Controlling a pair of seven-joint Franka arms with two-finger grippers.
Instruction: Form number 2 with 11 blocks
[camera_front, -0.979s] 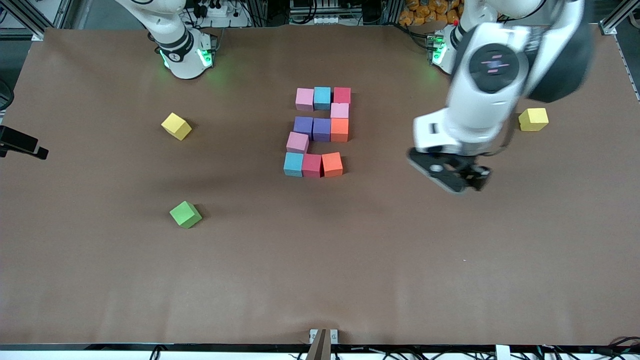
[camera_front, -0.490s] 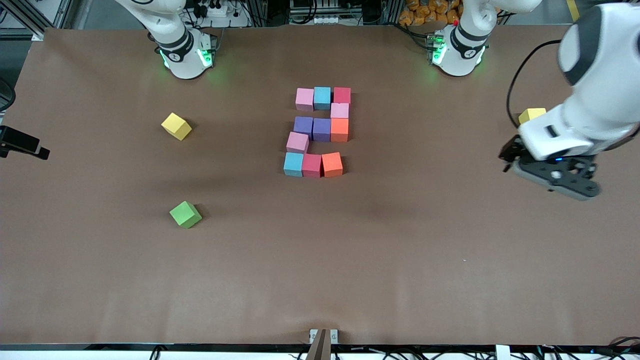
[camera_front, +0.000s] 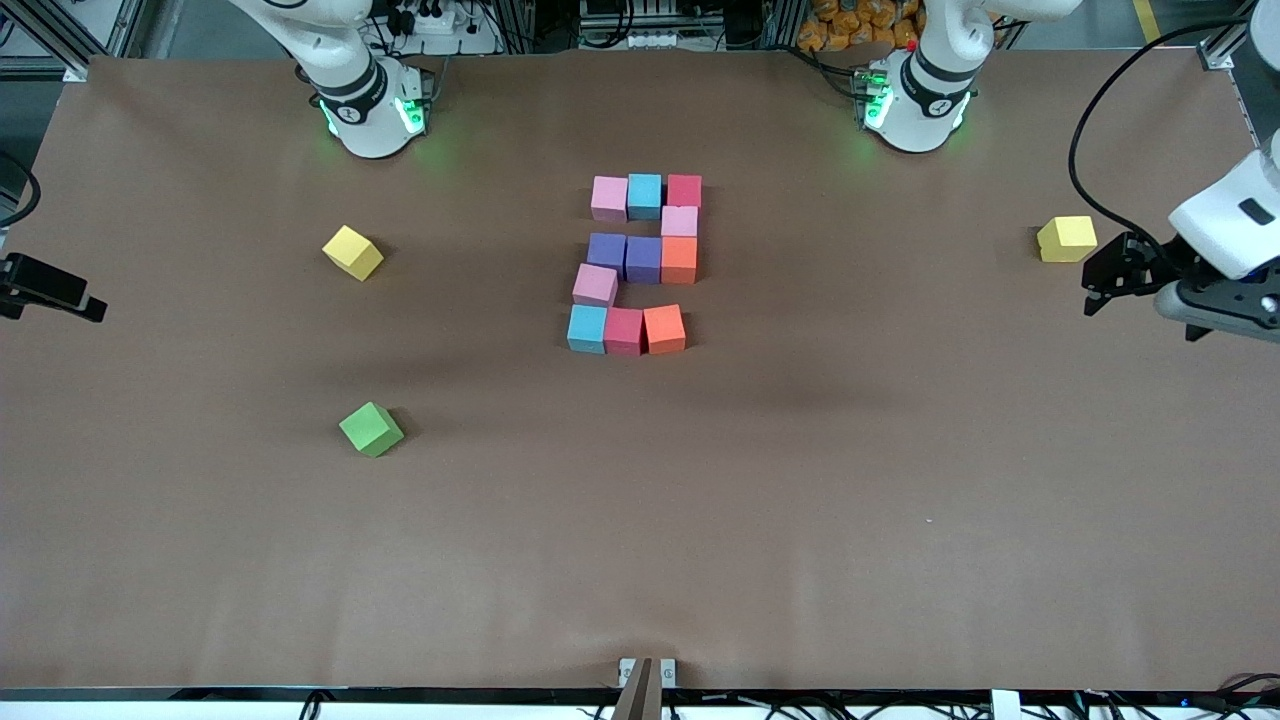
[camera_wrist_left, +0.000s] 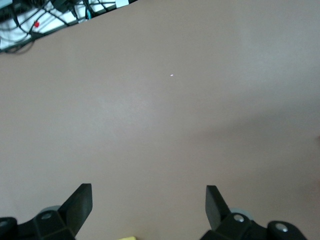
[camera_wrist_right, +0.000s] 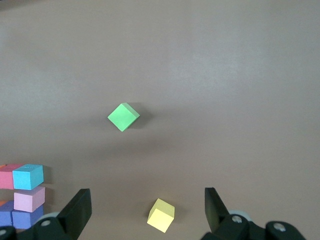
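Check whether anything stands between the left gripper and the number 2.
Nothing visible does. The left gripper hangs open over bare table at the left arm's end, and only brown surface lies between it and the number 2. The yellow cube beside the gripper sits farther from the front camera, off that line.

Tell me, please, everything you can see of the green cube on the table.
The green cube is a small, matte, foam-looking block in bright green, with crisp edges. It sits flat on the brown table, turned at an angle to the table's edges, and it casts a soft shadow. It stands alone, touching nothing but the table, toward the right arm's end and nearer to the front camera than the number 2. No gripper is near it.
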